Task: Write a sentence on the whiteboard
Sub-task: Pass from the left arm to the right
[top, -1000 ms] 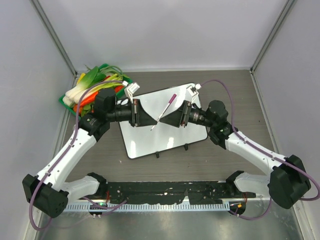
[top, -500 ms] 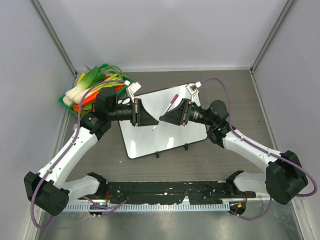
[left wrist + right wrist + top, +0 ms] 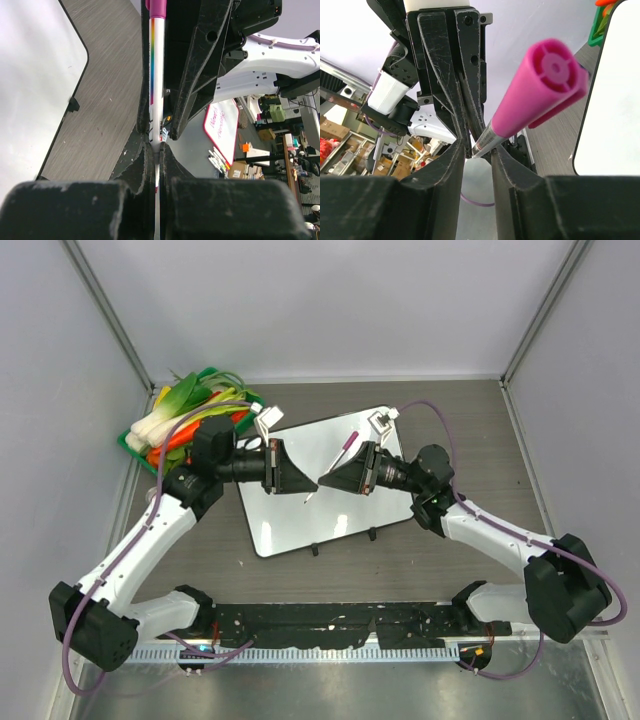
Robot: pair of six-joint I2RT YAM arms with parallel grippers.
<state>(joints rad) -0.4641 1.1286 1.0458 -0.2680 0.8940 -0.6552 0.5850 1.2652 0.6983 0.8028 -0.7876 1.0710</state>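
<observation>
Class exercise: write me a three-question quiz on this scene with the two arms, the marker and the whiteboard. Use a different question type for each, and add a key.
1. True or false: the whiteboard on the table already carries writing.
2. Who grips the marker? A: the left hand alone. B: the right hand alone. C: both.
3. Fill in: the vegetables lie in a ____ basket.
Key: 1 false; 2 C; 3 green.

Black-framed whiteboard (image 3: 295, 522) flat on table (image 3: 475, 435)
</observation>
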